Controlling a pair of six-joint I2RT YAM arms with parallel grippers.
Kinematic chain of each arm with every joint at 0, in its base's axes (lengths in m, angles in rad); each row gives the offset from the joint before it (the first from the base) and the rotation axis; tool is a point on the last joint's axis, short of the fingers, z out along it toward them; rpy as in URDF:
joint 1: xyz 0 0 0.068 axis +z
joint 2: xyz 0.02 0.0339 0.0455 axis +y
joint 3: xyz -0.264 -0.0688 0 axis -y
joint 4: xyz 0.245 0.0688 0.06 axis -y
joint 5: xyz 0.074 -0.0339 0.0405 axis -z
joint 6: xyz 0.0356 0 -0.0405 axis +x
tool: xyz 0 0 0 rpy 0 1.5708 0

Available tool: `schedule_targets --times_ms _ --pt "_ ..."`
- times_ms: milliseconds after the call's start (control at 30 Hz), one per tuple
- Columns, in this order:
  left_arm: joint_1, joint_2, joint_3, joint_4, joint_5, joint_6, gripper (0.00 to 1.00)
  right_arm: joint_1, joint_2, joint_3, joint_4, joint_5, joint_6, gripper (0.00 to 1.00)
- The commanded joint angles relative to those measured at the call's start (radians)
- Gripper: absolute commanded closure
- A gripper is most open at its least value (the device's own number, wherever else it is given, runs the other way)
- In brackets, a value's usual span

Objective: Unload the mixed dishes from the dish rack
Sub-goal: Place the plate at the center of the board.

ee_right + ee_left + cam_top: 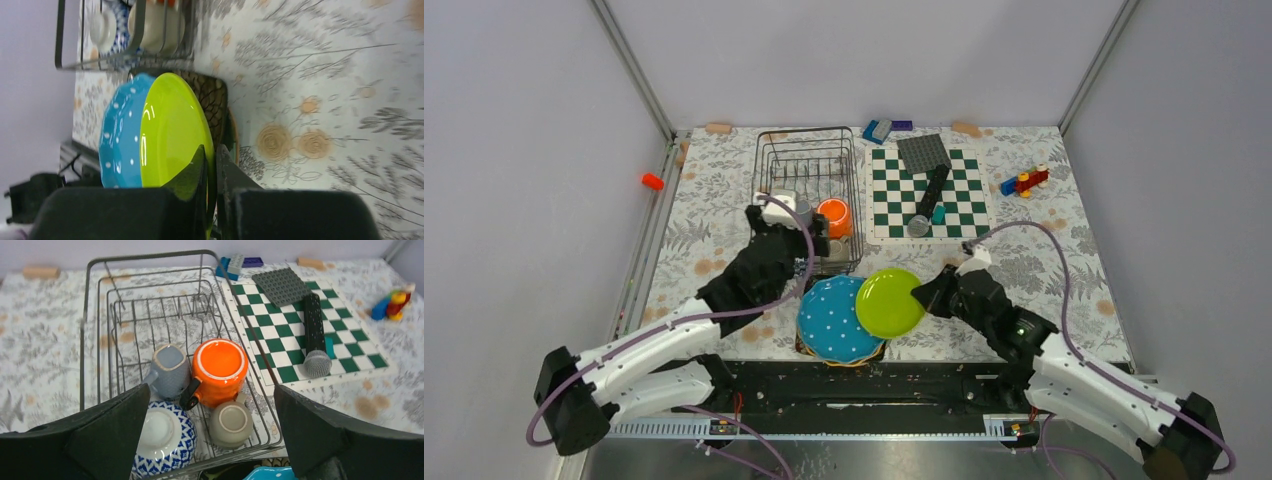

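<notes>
At the near edge of the table, right of centre, the right gripper (210, 156) was pinched tight on the right-hand rim of the lime green plate (889, 303). One finger sat above the rim and one below, a hold that suited a thin, flat dish. The plate hung partly over the blue white-dotted plate (834, 322), offset to its right. Whether the two touched could not be told. Beneath them a dark patterned plate (214, 97) showed, so this looked like a stack being built just near of the dish rack (150, 256), and the lime plate was probably meant for the top.

Further left and slightly farther away, the left gripper (211, 388) hovered over the near end of the rack with its jaws spread wide and nothing between them. Straight below lay the remaining dishes, crowded together: the orange mug (220, 369), two small grey cups (170, 371) (231, 425) and the patterned bowl (162, 432), all mouth down, likely for draining. The far part of the rack stood empty. The wide jaws suited the mug's broad body, the likeliest next pick.
</notes>
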Motion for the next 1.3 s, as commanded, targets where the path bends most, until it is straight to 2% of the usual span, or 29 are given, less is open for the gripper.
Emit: schedule_targets --times_ms 0,200,400,633,800,933,1133,1267 --pt "0.089 -0.100 -0.037 -0.076 0.038 -0.301 0.01 0.002 0.135 0.064 0.220 -0.289 -0.087 1.00" --pt "0.103 -0.155 -0.089 -0.115 -0.028 -0.338 0.01 0.013 0.332 0.115 0.315 -0.444 -0.088 1.00" --pt "0.116 -0.153 -0.105 -0.131 -0.029 -0.330 0.01 0.106 0.443 0.171 0.316 -0.405 -0.142 0.93" --pt "0.134 -0.114 -0.103 -0.131 0.029 -0.308 0.01 0.155 0.522 0.214 0.304 -0.390 -0.165 0.87" --pt "0.154 -0.083 -0.092 -0.131 0.048 -0.308 0.01 0.168 0.548 0.231 0.276 -0.373 -0.174 0.74" --pt "0.164 -0.056 -0.082 -0.131 0.063 -0.308 0.01 0.171 0.542 0.236 0.246 -0.322 -0.179 0.60" --pt "0.179 -0.015 -0.062 -0.157 0.085 -0.304 0.01 0.173 0.522 0.245 0.196 -0.271 -0.197 0.47" --pt "0.190 0.010 -0.041 -0.138 0.142 -0.243 0.01 0.173 0.517 0.265 0.146 -0.255 -0.220 0.37"
